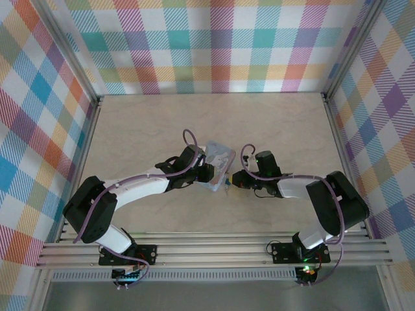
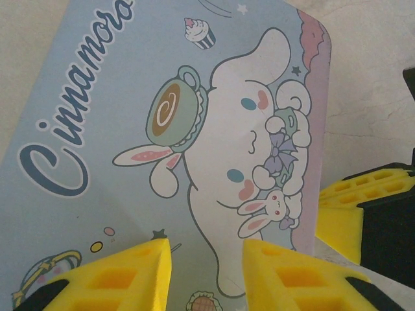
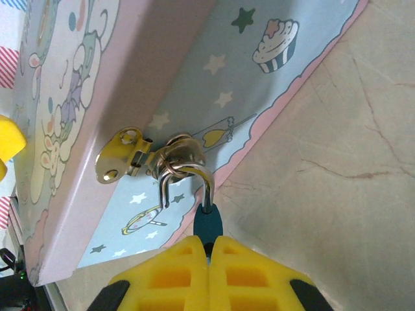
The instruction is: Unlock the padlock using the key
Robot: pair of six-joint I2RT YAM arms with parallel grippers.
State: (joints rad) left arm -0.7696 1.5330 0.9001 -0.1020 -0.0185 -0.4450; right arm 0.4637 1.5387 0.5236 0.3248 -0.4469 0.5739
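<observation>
The padlock has a small dark teal body, and my right gripper is shut on it. Its silver shackle is swung open, one leg free, still hooked through the ring of the gold hasp on the pale blue cartoon tin box. In the top view the right gripper sits at the tin's near right corner. My left gripper is open, its yellow fingers spread over the tin's lid. In the top view it rests at the tin's left side. The key is hidden.
The tin box lies mid-table between both arms on a beige marble-patterned table. Checked cloth walls and metal rails frame the table. The right gripper's yellow pads show at the edge of the left wrist view.
</observation>
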